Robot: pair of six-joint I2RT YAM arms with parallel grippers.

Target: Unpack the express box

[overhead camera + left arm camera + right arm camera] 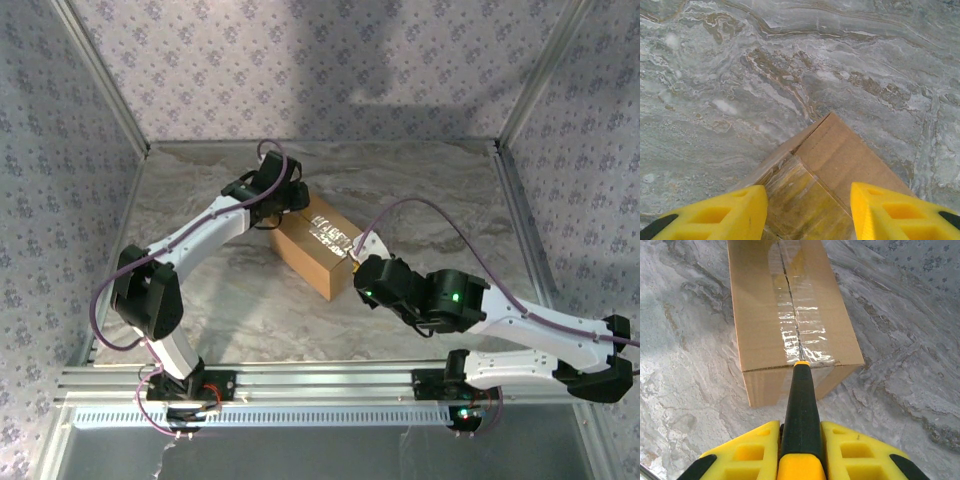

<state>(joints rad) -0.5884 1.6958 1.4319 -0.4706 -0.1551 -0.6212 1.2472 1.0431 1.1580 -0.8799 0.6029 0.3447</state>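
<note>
The express box (318, 250) is a brown cardboard carton lying at the middle of the table, flaps closed, with shiny clear tape (797, 335) along its top seam. My left gripper (283, 205) is at the box's far end. Its yellow fingers (730, 215) stand open to either side of the taped end of the box (840, 160). My right gripper (800, 427) is at the near end, shut on a black-and-yellow cutter (801, 400). The cutter's tip touches the tape at the near top edge of the box (775, 305).
The marble-patterned tabletop (430, 190) spreads around the box on all sides. Patterned walls and aluminium posts (525, 75) enclose it, and a metal rail (320, 380) runs along the near edge.
</note>
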